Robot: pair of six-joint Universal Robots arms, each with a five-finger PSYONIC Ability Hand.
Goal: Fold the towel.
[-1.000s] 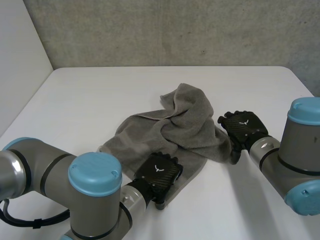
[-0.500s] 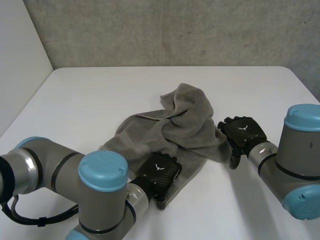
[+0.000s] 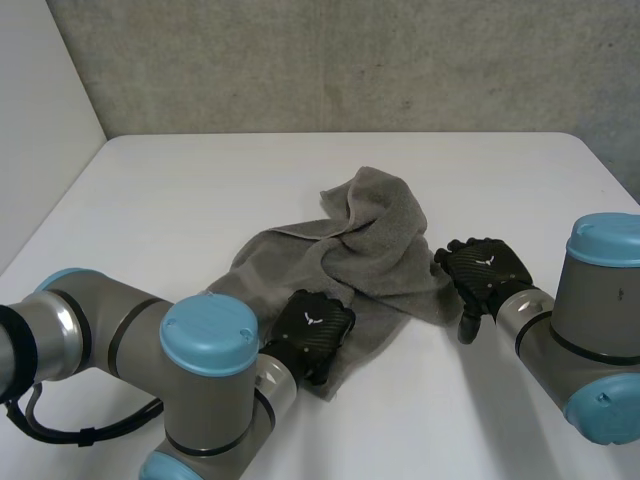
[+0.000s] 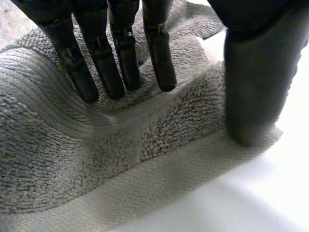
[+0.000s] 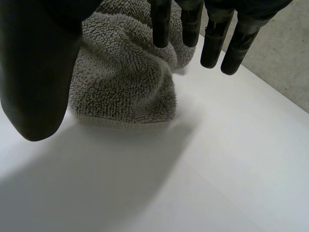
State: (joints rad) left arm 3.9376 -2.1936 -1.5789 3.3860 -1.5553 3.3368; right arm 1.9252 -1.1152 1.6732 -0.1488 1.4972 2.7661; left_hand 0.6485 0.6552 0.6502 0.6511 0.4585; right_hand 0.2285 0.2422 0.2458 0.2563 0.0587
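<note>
Head view: a grey terry towel (image 3: 370, 250) lies rumpled in the middle of the smooth white tabletop (image 3: 180, 190), humped up at its far end. The left robot hand (image 3: 312, 330) sits on the towel's near corner, and the right robot hand (image 3: 482, 272) is just beside its right edge. Left wrist view: straight fingers (image 4: 120, 63) press into the loopy pile with the thumb (image 4: 256, 87) down on the flat woven hem (image 4: 159, 181). A soft ridge rises between them, nothing clasped. Right wrist view: the fingers (image 5: 212, 43) hang straight and released over bare tabletop, a rounded towel fold near the fingertips
</note>
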